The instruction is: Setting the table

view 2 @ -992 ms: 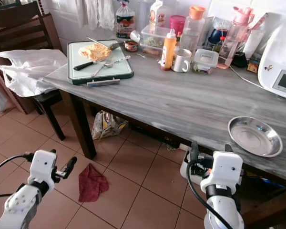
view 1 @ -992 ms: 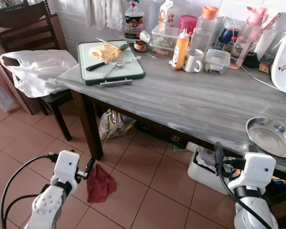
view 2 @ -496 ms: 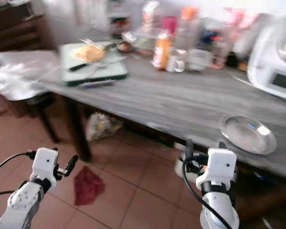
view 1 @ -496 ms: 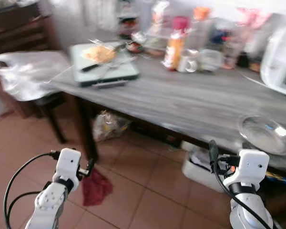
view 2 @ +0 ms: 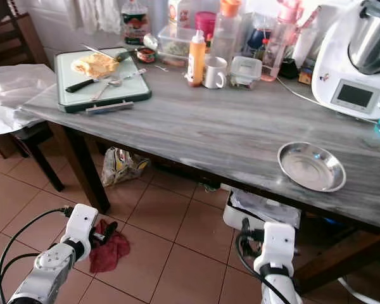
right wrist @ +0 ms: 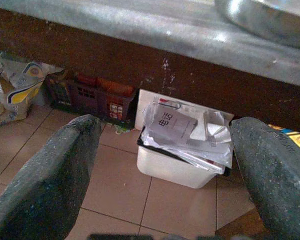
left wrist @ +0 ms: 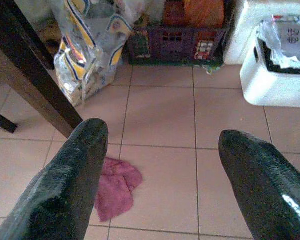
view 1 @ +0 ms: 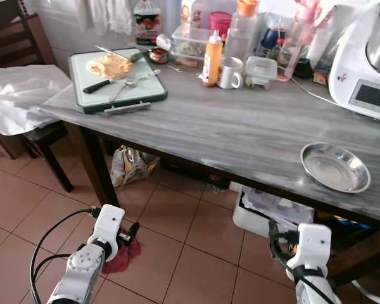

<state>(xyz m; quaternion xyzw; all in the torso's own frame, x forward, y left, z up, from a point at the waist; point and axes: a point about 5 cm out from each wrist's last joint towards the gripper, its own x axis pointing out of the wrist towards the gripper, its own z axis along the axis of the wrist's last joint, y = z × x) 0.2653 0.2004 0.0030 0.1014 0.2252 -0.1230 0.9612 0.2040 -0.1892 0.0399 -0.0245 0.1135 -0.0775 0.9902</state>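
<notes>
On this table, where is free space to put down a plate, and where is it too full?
Free: the wide grey middle of the table, between the cutting board and the steel dish, and the front edge left of that dish. Crowded: the back row by the wall, with the orange bottle, mug and containers.

- bench [view 1: 253, 130]: grey, streaked grain; dark brown legs
- dish [view 1: 335, 167]: shiny silver
- cutting board [view 1: 117, 81]: pale green
- squeeze bottle [view 1: 209, 59]: orange
- mug [view 1: 229, 72]: white
- rag [view 2: 107, 247]: dark red
- floor [view 1: 183, 228]: terracotta tiles

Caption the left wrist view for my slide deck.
Open left gripper above tiled floor, red rag beneath.
</notes>
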